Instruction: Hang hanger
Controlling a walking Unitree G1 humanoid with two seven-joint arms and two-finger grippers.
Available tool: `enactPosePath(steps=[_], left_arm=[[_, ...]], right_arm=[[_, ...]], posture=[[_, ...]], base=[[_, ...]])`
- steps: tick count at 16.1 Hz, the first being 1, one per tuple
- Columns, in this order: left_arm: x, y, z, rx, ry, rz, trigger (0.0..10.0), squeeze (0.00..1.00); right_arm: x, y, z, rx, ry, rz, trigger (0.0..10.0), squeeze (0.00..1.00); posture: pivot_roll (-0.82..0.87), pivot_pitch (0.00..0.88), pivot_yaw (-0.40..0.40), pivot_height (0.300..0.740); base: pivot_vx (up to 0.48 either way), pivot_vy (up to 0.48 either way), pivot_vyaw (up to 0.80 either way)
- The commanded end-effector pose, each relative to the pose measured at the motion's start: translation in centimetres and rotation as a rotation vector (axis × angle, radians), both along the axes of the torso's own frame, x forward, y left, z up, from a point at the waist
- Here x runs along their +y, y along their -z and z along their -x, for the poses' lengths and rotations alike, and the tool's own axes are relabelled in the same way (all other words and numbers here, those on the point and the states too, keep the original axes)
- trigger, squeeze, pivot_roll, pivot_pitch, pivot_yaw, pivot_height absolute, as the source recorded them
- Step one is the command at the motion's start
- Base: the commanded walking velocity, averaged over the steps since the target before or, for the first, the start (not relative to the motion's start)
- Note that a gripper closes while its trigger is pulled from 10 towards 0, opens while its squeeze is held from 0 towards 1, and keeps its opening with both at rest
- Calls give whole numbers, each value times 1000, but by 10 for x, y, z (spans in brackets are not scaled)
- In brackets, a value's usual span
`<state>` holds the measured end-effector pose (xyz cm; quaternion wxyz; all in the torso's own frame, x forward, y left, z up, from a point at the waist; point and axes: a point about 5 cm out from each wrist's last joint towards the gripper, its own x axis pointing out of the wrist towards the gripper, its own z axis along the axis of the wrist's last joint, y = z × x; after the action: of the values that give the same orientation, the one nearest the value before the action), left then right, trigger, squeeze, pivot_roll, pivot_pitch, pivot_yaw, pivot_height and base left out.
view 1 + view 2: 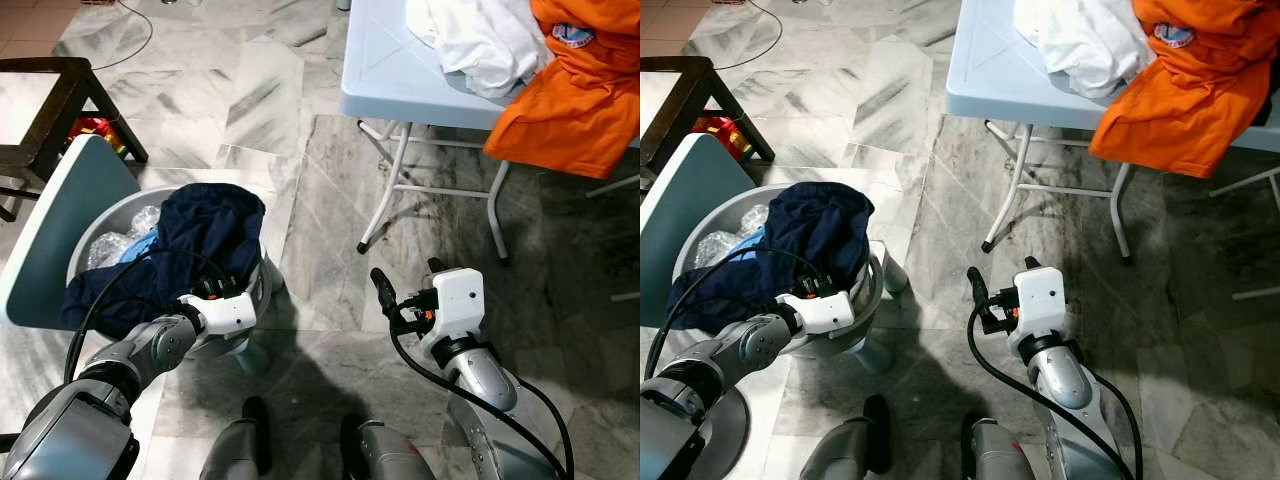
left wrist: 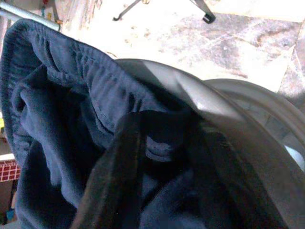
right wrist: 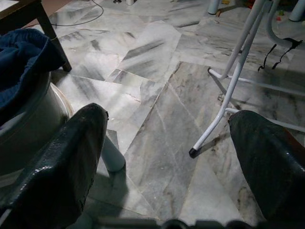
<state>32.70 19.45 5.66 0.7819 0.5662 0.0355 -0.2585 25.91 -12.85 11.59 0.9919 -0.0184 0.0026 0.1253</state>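
Marble floor (image 1: 300, 150) spreads under everything. On the left stands a grey basin (image 1: 105, 225) with a navy garment (image 1: 205, 240) heaped over its near rim and some clear plastic (image 1: 120, 240) inside. The left hand (image 2: 157, 157) is at the basin's near right edge, its fingers (image 2: 109, 181) pressed into the navy cloth; in the left wrist view they appear clenched on a fold of it, just inside the rim. The right hand (image 3: 167, 157) hangs over the floor to the right of the basin, released, its two fingers (image 3: 66, 157) wide apart with nothing between them. Farther off on the right is a pale blue folding table (image 1: 390, 70) on white legs, carrying a white garment (image 1: 470, 40) and an orange one (image 1: 575, 90) that drapes over its near edge. A dark wooden stool (image 1: 50, 100) stands at far left. I cannot make out a hanger anywhere.
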Motion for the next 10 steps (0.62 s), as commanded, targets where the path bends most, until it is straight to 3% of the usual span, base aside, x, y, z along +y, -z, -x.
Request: enactPosePath(steps=[1,5,7,8,10], left_arm=[[7,8,6,26,-28,-10,0,0],[15,-1,0,-35,-95,8,0,0],[24,-17,-8,-130,-212,153,0,0],[26,-20,-8,-145,-231,183,0,0],[33,-35,-10,-248,-285,332,0,0]], right_arm=[[0,1,2,14,-3,7,10000,0],[1,2,1,12,-7,7,10000,0],[0,2,0,11,-4,8,10000,0],[0,3,0,11,-4,7,10000,0],[2,4,-2,12,-10,4,10000,0]], posture=[[-185,313,-23,740],[-179,306,-21,740],[-167,301,-18,740],[-161,299,-17,740],[-141,296,-19,740]], base=[[0,0,0],[0,0,0],[0,0,0],[0,0,0],[0,0,0]])
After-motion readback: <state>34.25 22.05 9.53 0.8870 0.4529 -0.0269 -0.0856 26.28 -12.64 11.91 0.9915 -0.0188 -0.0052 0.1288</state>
